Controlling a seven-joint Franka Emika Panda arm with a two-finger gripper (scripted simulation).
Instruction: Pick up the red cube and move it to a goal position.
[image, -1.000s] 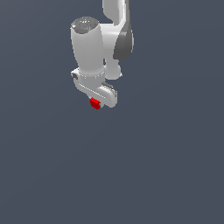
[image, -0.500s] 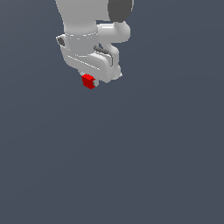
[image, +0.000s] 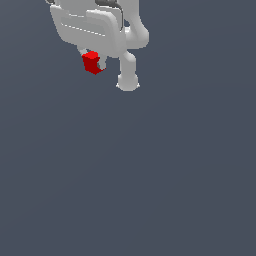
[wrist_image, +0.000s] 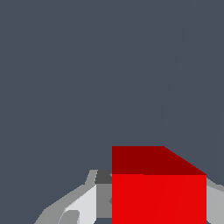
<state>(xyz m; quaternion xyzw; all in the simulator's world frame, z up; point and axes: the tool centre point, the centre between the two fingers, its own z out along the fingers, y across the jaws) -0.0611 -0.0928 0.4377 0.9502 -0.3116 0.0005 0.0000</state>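
Red cube (wrist_image: 158, 192) fills the near foreground of the wrist view, pinched between the pale fingers (wrist_image: 81, 205) of the robot's gripper (image: 92, 65), which is closed on it from either side. The squeeze across opposite flat faces is evidently what keeps the small block from slipping while it is carried; the cube's upper face and one front face show cleanly, square to the camera, which suggests a level, centred hold and not a corner pinch.

Seen from the exterior view, the cube hangs just under the broad white hand, only partly hidden by the fingers, with the arm's wrist and forearm (image: 127, 75) rising behind it toward the top of the picture. Nothing touches the cube from below; it appears to be held clear of the plain dark grey ground (image: 150, 190) that stretches away behind, though the flat shading gives no shadow to confirm the height.

No goal marker is visible in either view, so how far the carry has to go cannot be judged. The pick-up itself looks done, with delivery remaining.
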